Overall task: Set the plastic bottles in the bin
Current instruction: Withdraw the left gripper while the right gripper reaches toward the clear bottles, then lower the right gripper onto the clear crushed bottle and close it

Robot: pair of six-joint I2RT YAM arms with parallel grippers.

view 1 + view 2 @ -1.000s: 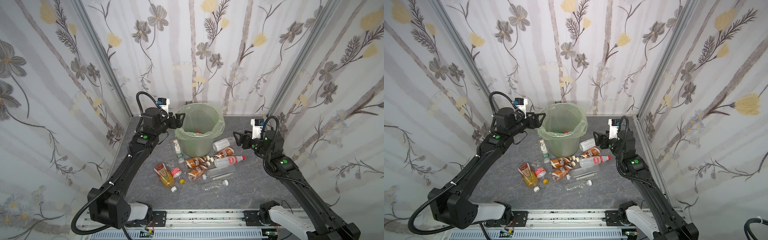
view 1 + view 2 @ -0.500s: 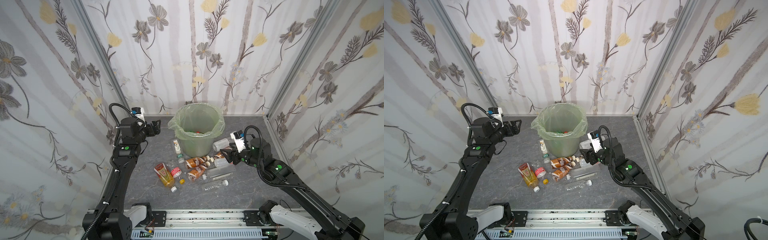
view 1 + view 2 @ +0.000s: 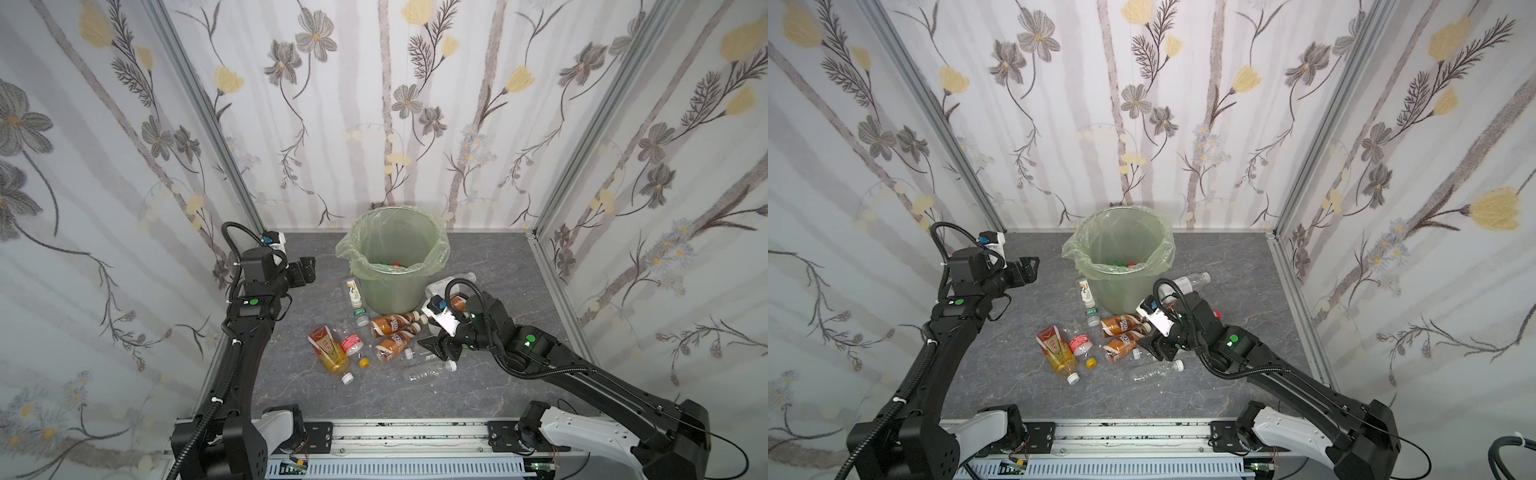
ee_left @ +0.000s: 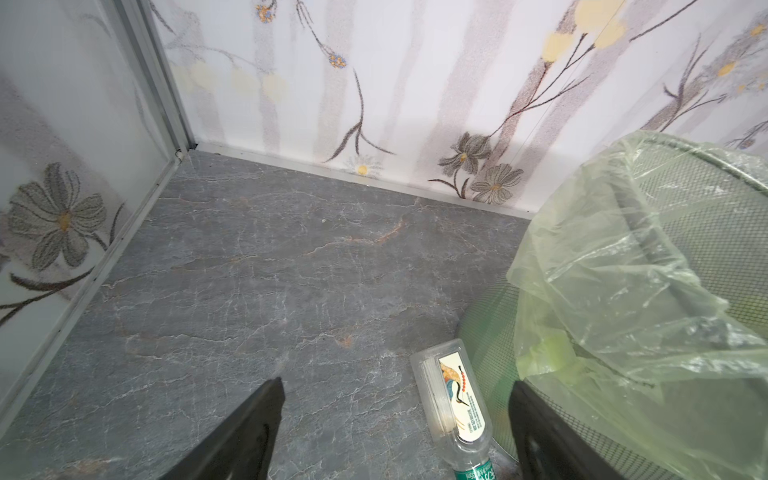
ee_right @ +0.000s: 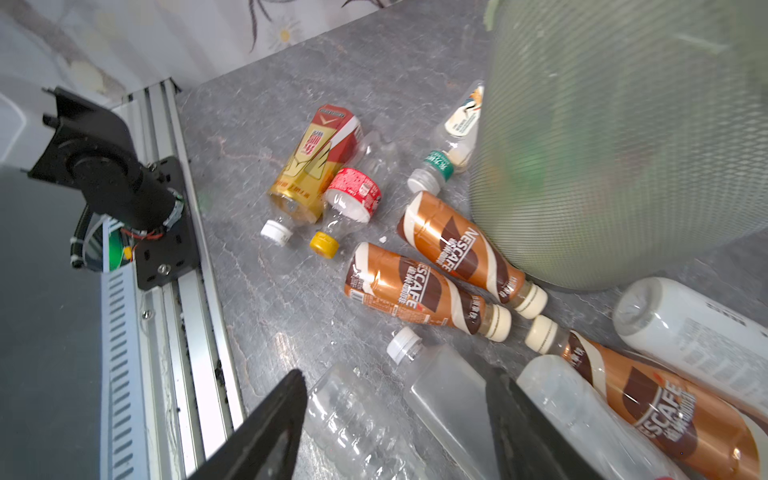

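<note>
The bin (image 3: pixel 399 291), pale green with a bag liner, stands at the back; in both top views bottles show at its bottom. More plastic bottles lie in front of it: two brown-and-white ones (image 3: pixel 395 325), a red-and-yellow one (image 3: pixel 328 351) and a clear ribbed one (image 3: pixel 428 372). My right gripper (image 5: pixel 395 415) is low over the pile, open. Its fingers straddle the ribbed bottle (image 5: pixel 353 415) and a flat clear bottle (image 5: pixel 444 390). My left gripper (image 3: pixel 307 268) hangs open and empty left of the bin (image 4: pixel 685 208), above a clear crane-labelled bottle (image 4: pixel 453 395).
A white bottle (image 5: pixel 698 328) and a third brown-and-white bottle (image 5: pixel 665 407) lie at the bin's right foot. Flowered walls close the back and both sides. The metal rail (image 3: pixel 395 432) and the left arm's base (image 5: pixel 116 187) line the front edge.
My left gripper drew back from the bin's rim to the left. My right arm swung down and forward onto the bottle pile, and its jaws narrowed.
</note>
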